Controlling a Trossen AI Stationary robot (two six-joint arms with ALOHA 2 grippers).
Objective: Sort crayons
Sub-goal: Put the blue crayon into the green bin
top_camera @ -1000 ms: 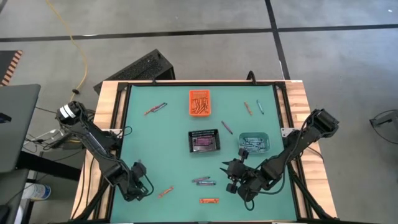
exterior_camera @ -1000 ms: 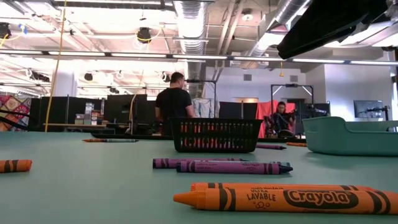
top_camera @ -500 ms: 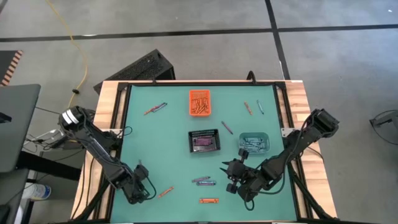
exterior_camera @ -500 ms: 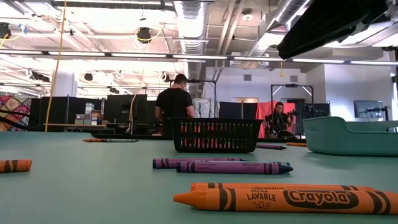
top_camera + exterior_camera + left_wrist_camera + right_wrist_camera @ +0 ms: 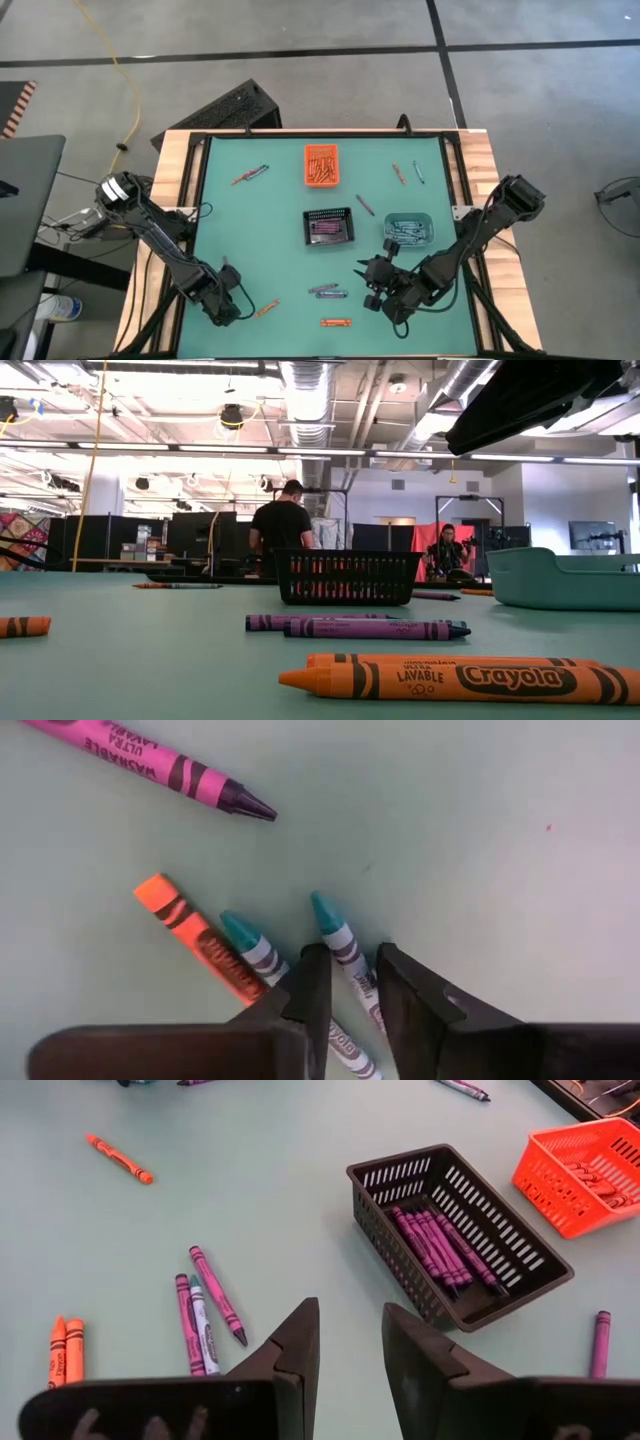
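left gripper [image 5: 348, 982] pinching teal crayon [image 5: 342, 948] nr front-left, right gripper [image 5: 350, 1342] spread, idle

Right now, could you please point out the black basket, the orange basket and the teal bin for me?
black basket [image 5: 505, 1266]: right wrist view, on its slotted side wall.
orange basket [image 5: 321, 182]: high view, on its near rim.
teal bin [image 5: 565, 582]: low view, on its side wall.

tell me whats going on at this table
A two-armed robot is sorting crayons by colour into three small bins: orange bin, black mesh bin holding purple ones, teal bin. The left gripper is down at the table's near left, its fingers straddling a teal crayon beside another teal one and an orange one. The right gripper waits near the teal bin, holding nothing. Several crayons are still loose on the mat.
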